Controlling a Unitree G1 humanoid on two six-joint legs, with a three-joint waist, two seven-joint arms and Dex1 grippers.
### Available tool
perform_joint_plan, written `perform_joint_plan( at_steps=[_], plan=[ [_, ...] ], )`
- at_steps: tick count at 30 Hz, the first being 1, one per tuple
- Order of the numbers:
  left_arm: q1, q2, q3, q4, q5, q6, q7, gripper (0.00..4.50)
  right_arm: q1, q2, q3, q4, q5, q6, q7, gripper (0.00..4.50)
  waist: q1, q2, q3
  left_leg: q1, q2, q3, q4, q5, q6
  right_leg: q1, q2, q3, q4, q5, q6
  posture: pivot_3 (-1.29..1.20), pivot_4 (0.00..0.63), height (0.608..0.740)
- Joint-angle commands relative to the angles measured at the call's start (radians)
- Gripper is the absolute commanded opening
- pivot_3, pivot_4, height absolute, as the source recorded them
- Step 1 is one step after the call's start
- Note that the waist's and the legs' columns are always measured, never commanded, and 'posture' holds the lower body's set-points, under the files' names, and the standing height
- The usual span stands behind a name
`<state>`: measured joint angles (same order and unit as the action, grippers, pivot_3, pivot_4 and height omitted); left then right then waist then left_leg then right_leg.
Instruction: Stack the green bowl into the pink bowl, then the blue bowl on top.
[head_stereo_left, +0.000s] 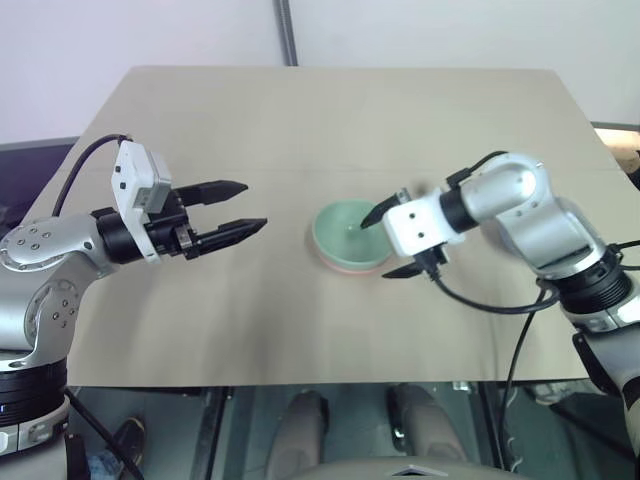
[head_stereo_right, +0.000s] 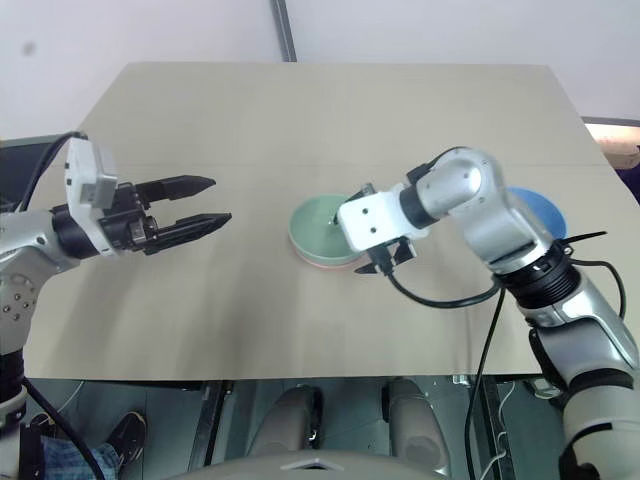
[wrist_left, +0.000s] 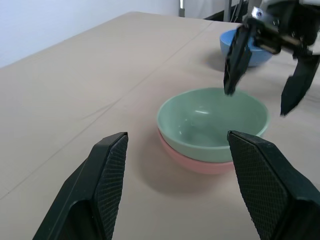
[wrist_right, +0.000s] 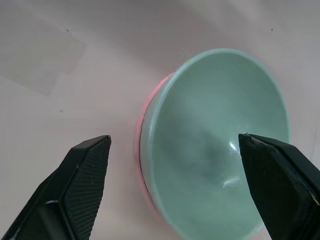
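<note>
Now that the green bowl (head_stereo_left: 350, 232) sits inside the pink bowl (wrist_left: 200, 162) in the middle of the tabletop (head_stereo_left: 300, 120), the right tool (head_stereo_left: 390, 243) hangs over its rim, spread wide and empty. It should lift straight up so it does not bump the stack, then go for the blue bowl (head_stereo_right: 535, 212) just behind its arm. The left tool (head_stereo_left: 238, 208) waits partly open, well apart. All three bowls look small, round, smooth and plain.
</note>
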<state>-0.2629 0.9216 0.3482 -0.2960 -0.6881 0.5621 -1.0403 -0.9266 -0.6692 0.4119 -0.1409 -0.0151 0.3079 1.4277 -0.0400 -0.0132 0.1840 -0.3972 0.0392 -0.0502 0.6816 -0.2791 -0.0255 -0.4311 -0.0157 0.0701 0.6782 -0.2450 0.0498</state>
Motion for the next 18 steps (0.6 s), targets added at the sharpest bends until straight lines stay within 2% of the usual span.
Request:
perform_joint_plan(
  at_steps=[1, 10, 18],
  plan=[
    [-0.001, 0.014, 0.015, -0.023, -0.005, -0.01, -0.004, 3.37, -0.009, -0.066, -0.102, -0.04, 0.069, 0.147, 0.004, 4.44, 0.0, 0.0, 0.0, 0.0, 0.0, 0.0, 0.0, 0.0, 0.0, 0.0, 0.0, 0.0, 0.0, 0.0, 0.0, 0.0, 0.15, 0.74],
    [-0.035, -0.015, -0.047, 0.002, -0.002, -0.043, -0.053, 3.37, 0.202, -0.288, -0.257, -0.06, -0.002, 0.356, -0.211, 4.44, 0.001, 0.0, 0.0, 0.0, 0.0, 0.001, 0.0, 0.0, 0.0, 0.0, 0.0, 0.0, 0.0, 0.0, 0.0, 0.0, 0.15, 0.74],
    [-0.139, -0.053, -0.151, 0.1, 0.033, -0.103, -0.124, 3.37, 0.392, -0.411, -0.384, -0.189, 0.0, 0.589, -0.339, 4.44, 0.001, 0.0, 0.0, 0.0, 0.0, 0.001, 0.0, 0.0, 0.0, 0.0, 0.0, 0.001, 0.0, 0.0, 0.0, 0.0, 0.15, 0.74]
  ],
)
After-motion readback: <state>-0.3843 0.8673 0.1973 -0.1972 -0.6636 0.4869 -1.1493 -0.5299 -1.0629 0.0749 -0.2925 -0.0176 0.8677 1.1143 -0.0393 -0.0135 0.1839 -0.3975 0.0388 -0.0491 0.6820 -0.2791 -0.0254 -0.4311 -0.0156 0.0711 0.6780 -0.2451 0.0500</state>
